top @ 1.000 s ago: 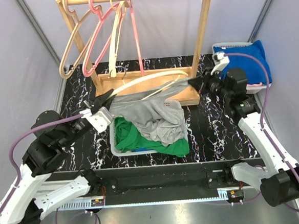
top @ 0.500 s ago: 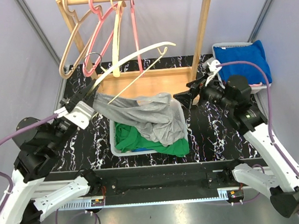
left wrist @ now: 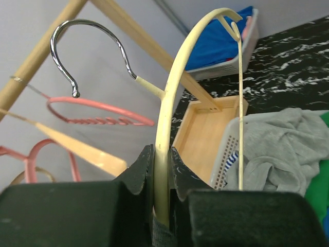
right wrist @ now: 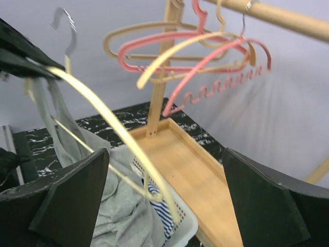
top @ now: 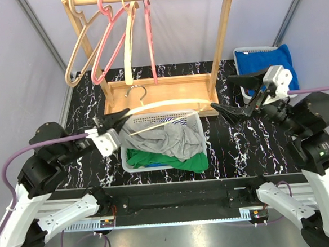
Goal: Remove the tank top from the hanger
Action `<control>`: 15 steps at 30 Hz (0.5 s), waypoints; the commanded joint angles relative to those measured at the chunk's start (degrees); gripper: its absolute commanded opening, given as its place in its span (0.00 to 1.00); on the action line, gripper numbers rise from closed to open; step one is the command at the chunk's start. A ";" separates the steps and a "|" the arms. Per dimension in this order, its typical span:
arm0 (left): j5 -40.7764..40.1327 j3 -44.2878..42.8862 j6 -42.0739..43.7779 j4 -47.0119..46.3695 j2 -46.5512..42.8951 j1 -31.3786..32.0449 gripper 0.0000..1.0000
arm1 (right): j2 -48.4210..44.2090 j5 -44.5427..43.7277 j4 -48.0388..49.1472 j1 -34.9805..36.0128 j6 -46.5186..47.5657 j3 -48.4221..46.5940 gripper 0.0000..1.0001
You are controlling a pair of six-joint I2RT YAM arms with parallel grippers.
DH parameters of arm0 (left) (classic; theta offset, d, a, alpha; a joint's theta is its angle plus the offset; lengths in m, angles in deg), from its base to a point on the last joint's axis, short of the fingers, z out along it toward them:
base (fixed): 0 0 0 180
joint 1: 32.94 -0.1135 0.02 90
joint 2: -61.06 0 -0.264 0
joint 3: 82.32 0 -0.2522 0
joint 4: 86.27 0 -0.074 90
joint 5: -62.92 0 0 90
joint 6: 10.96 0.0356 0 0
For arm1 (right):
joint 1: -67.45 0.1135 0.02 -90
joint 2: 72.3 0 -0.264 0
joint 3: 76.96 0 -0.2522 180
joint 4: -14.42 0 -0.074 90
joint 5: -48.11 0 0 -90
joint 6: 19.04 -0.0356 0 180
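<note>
Most of the grey cotton tank top (top: 166, 136) lies heaped in the white slotted plastic basket (top: 199, 126) on the black marbled surface (top: 234, 147). The left tool (top: 112, 122) is clamped on one end of the cream curved wooden hanger (top: 163, 103), while the right tool (top: 234, 95) gapes wide and empty. One grey fold appears to trail over the hanger's gripped end, so the job looks nearly but not fully done.

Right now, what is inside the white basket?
In the basket, a grey tank top lies over a green garment, striped fabric showing beside it. The basket floor is covered.
</note>
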 commanded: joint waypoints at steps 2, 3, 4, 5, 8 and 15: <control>10.83 1.01 3.96 -2.06 1.72 -0.23 0.08 | 6.63 13.22 -0.83 -0.02 1.01 -6.24 1.00; 11.54 1.10 4.23 -2.15 1.99 -0.14 0.08 | 7.60 15.85 -1.35 -0.11 1.37 -6.69 1.00; 12.07 1.02 4.32 -2.32 2.16 -0.23 0.08 | 8.40 17.53 -2.14 -0.02 1.89 -7.30 1.00; 13.30 0.93 4.49 -2.24 2.86 -0.23 0.08 | 10.06 19.37 -4.15 -0.11 2.33 -8.87 1.00; 16.19 0.23 5.02 -2.24 4.09 -0.14 0.06 | 12.87 25.96 -6.98 -0.11 3.21 -11.25 1.00; 18.67 -1.62 4.93 -2.67 5.77 -0.14 0.00 | 15.26 32.31 -9.36 -0.02 4.09 -12.23 0.95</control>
